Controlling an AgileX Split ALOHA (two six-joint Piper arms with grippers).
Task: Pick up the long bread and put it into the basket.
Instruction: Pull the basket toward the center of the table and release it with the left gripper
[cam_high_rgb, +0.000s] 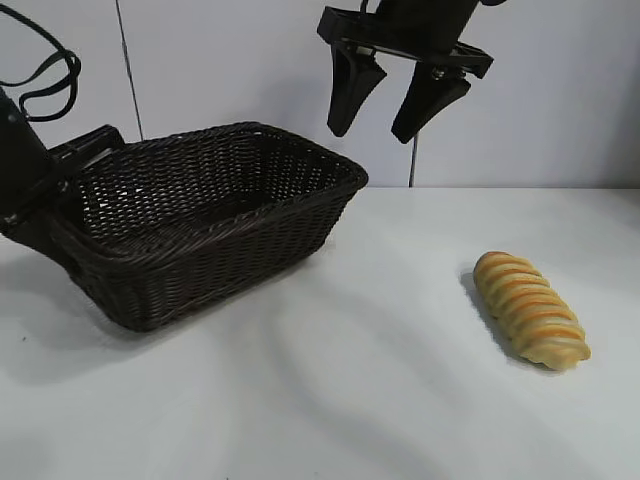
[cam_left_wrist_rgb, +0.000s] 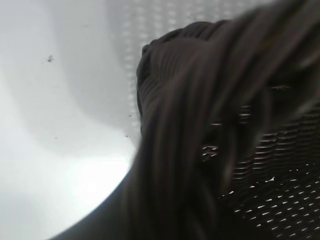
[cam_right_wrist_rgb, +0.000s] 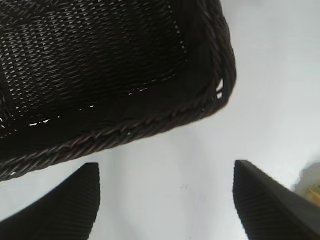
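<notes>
The long bread (cam_high_rgb: 530, 310), golden-tan with orange-brown stripes, lies on the white table at the right; a sliver of it shows at the edge of the right wrist view (cam_right_wrist_rgb: 314, 187). The dark brown wicker basket (cam_high_rgb: 300, 225) stands at the left, its inside bare. My right gripper (cam_high_rgb: 370, 134) hangs open and empty high above the table, over the basket's right end and well away from the bread; in its wrist view (cam_right_wrist_rgb: 166, 167) its fingers frame bare table beside the basket's corner (cam_right_wrist_rgb: 220, 60). My left gripper (cam_high_rgb: 70, 175) is on the basket's left end wall; the blurred rim (cam_left_wrist_rgb: 200, 140) fills its wrist view.
The white table (cam_high_rgb: 350, 380) stretches between the basket and the bread and in front of both. A pale wall with a vertical seam stands close behind. The left arm's cables (cam_high_rgb: 40, 75) loop at the far left.
</notes>
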